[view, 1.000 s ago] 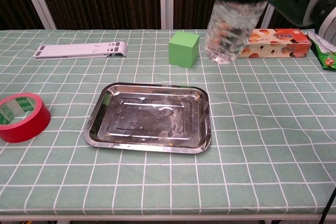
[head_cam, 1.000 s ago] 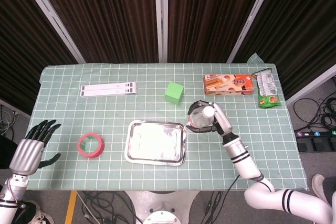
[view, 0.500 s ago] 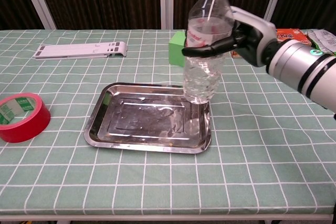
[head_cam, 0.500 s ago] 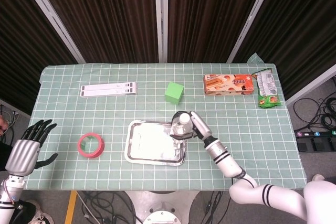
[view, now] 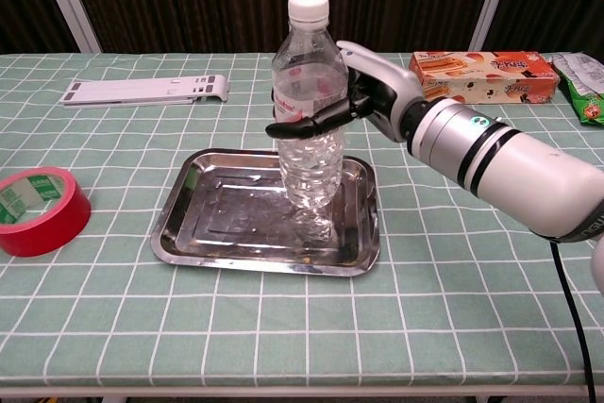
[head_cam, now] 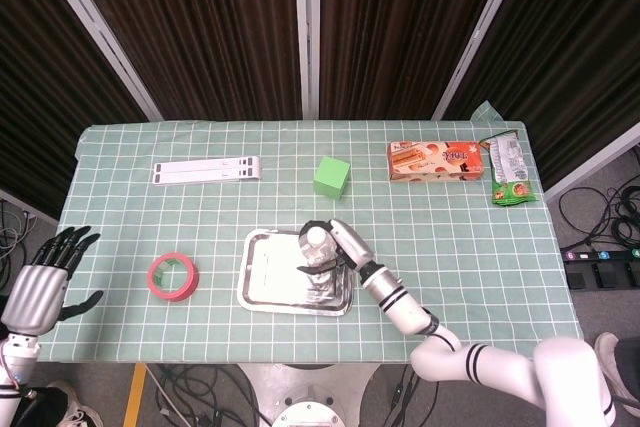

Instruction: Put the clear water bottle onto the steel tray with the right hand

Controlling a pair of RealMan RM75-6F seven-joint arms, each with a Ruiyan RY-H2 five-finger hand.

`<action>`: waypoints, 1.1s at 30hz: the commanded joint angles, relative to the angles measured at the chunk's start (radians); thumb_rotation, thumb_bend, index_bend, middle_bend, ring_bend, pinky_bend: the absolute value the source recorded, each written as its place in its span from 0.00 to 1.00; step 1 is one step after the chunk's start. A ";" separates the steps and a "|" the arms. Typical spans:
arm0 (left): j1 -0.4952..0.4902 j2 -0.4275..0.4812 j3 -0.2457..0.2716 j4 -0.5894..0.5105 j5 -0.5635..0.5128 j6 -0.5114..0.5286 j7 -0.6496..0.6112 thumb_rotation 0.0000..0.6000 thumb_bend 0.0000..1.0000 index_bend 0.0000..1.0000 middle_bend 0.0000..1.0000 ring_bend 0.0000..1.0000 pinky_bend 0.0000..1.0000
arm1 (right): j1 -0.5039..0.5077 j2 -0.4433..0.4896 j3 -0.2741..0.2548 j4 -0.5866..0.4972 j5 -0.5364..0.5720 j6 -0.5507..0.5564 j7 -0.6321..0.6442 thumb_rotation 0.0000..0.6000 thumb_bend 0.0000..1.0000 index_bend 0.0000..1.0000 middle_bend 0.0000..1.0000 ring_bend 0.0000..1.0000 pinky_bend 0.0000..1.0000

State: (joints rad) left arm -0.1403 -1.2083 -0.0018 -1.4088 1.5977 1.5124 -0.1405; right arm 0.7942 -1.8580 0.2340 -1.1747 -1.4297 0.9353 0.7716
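The clear water bottle point(view: 309, 110) with a white cap stands upright over the right half of the steel tray point(view: 219, 217); whether its base touches the tray I cannot tell. My right hand point(view: 357, 96) grips the bottle around its upper body, fingers wrapped across its front. From above, the bottle point(head_cam: 318, 249) and right hand point(head_cam: 339, 246) sit over the tray point(head_cam: 268, 272) near its right side. My left hand point(head_cam: 45, 272) hangs open off the table's left edge, holding nothing.
A red tape roll point(view: 36, 210) lies left of the tray. A green cube point(head_cam: 331, 176) sits behind the tray. A white flat stand point(view: 143, 90) lies at the back left. A snack box point(view: 477, 75) and green packet point(view: 583, 76) are at the back right.
My right hand has carried the bottle leftward and down, from above the table right of the tray to over the tray's right half. The left hand shifted slightly.
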 commanded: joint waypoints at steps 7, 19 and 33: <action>0.002 -0.008 0.002 0.015 -0.001 -0.004 -0.014 1.00 0.21 0.18 0.19 0.10 0.17 | 0.017 -0.009 -0.051 0.065 -0.050 -0.005 0.027 1.00 0.01 0.64 0.51 0.37 0.44; 0.000 -0.004 0.004 0.005 0.008 -0.002 -0.005 1.00 0.21 0.18 0.19 0.10 0.17 | 0.034 0.119 -0.110 -0.022 -0.089 -0.069 0.103 1.00 0.00 0.00 0.13 0.00 0.03; -0.006 -0.004 0.010 -0.025 0.020 -0.011 0.026 1.00 0.21 0.18 0.19 0.10 0.17 | -0.072 0.594 -0.204 -0.355 -0.015 -0.086 -0.272 1.00 0.00 0.00 0.02 0.00 0.00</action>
State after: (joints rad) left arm -0.1460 -1.2136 0.0081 -1.4303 1.6188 1.5027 -0.1170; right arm 0.7713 -1.4195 0.0746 -1.4223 -1.4812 0.8533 0.6670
